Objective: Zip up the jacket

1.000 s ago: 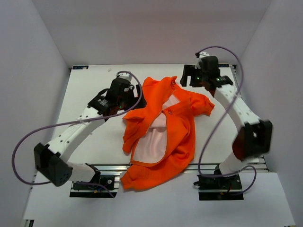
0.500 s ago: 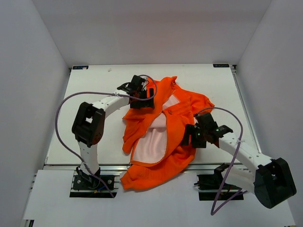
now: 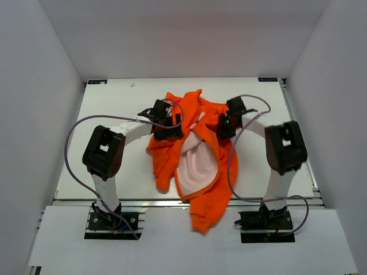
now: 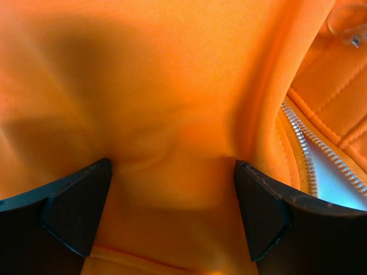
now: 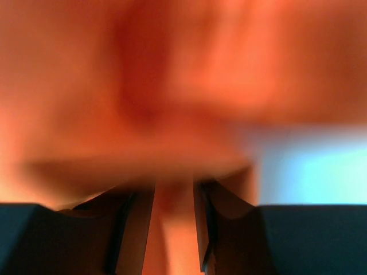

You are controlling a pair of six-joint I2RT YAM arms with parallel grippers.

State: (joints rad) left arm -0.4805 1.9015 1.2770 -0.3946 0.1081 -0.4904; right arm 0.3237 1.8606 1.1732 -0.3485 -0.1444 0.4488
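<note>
The orange jacket (image 3: 211,197) lies open and rumpled mid-table, its pale pink lining (image 3: 198,163) facing up. My left gripper (image 3: 167,125) sits on its upper left part. In the left wrist view it (image 4: 172,166) is open wide, both fingers (image 4: 80,212) pressed onto orange cloth, with the zipper teeth (image 4: 303,146) running just to the right. My right gripper (image 3: 223,125) is at the jacket's upper right part. The right wrist view is blurred; there the gripper (image 5: 174,195) has its jaws drawn close with a fold of the jacket (image 5: 172,86) between them.
The white table (image 3: 109,103) is boxed in by pale walls on three sides. An aluminium rail (image 3: 143,202) runs along the near edge, and the jacket's lower end hangs over it. Purple cables (image 3: 71,134) loop beside both arms.
My right arm swung from the jacket's lower right up to its upper right and its jaws narrowed on cloth. The jacket bunched up and shifted. My left gripper stayed open near the collar.
</note>
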